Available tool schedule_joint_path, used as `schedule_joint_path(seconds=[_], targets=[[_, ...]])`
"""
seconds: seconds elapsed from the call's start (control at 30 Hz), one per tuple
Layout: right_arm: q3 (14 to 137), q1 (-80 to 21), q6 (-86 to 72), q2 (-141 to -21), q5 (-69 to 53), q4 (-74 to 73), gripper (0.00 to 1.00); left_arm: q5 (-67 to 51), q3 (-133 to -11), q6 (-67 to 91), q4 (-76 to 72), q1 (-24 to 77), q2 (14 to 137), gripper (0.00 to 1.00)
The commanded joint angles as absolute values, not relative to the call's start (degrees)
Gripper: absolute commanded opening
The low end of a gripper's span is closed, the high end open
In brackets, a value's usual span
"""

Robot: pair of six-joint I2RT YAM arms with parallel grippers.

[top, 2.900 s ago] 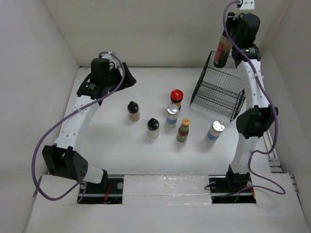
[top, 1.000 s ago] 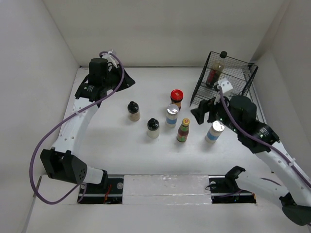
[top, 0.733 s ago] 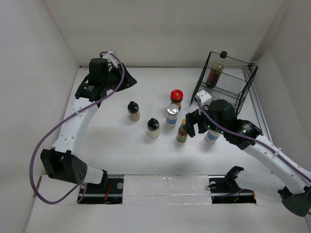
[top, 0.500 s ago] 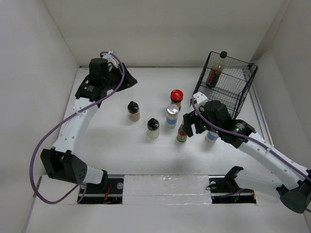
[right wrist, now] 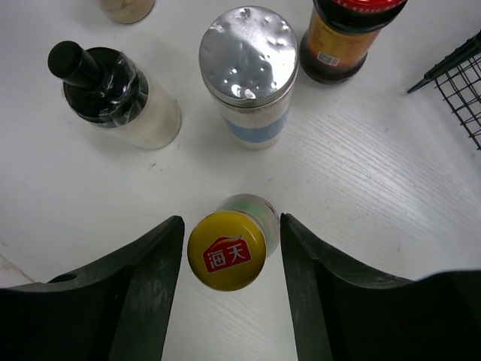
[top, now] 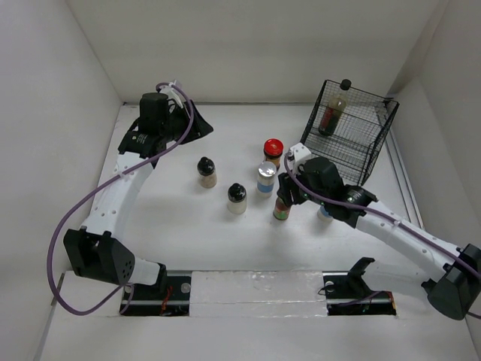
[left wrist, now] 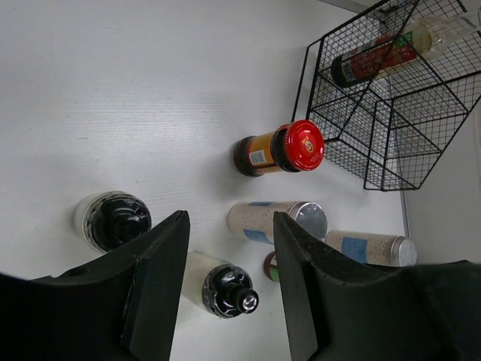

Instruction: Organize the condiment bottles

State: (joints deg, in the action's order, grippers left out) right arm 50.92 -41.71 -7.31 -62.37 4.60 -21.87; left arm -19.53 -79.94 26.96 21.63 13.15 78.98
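Observation:
My right gripper [top: 285, 194] [right wrist: 231, 222] stands open around the yellow-capped red-green bottle [right wrist: 227, 251] [top: 282, 211], with a small gap on each side of the cap. Beside it stand a silver-lidded jar [top: 266, 177] [right wrist: 248, 68], a red-lidded jar [top: 272, 153] [right wrist: 349, 37] and two black-capped shakers [top: 206, 171] [top: 237, 198]. The second silver-lidded jar [left wrist: 368, 248] is mostly hidden under my right arm in the top view. A tall dark bottle [top: 334, 109] stands in the wire basket [top: 353, 143]. My left gripper [top: 203, 126] [left wrist: 231, 218] hangs open and empty, high at the back left.
The black wire basket [left wrist: 383, 128] sits at the back right, near the right wall. White walls close in the table on the left, back and right. My right arm stretches low across the table's right half.
The right arm left the tall bottle in the basket, swung down and left, and set its jaws round the yellow-capped bottle, narrowing them. The left arm barely moved.

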Motion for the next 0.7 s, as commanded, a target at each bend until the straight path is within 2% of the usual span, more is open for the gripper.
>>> schedule_joint_path(seconds=[0.0, 0.13, 0.2, 0.3, 0.4, 0.47, 0.67], targets=[[50.8, -43.0, -6.9, -63.2, 6.9, -17.0, 0.6, -20.4, -79.5, 27.2, 19.1, 13.4, 77.6, 0.44], [50.3, -43.0, -6.9, -63.8, 7.6, -15.3, 0.57, -20.9, -79.5, 27.2, 19.1, 13.4, 78.1, 0.44], [50.3, -43.0, -6.9, -65.1, 8.1, -15.3, 0.5, -21.4, -79.5, 27.2, 19.1, 13.4, 78.1, 0.44], [50.3, -43.7, -7.5, -65.1, 9.3, -15.9, 0.35, -21.4, -79.5, 27.2, 18.5, 13.4, 78.1, 0.44], [51.1, -43.7, -7.5, -64.5, 11.2, -15.9, 0.14, -21.4, -79.5, 27.2, 18.5, 13.4, 78.7, 0.44], [53.5, -43.7, -7.5, -62.9, 13.4, -18.8, 0.12, -21.4, -80.0, 27.2, 18.5, 13.4, 78.7, 0.44], [72.6, -41.8, -5.9, -58.7, 18.2, -25.7, 0.08, -21.4, -81.4, 27.2, 19.7, 13.4, 78.7, 0.44]])
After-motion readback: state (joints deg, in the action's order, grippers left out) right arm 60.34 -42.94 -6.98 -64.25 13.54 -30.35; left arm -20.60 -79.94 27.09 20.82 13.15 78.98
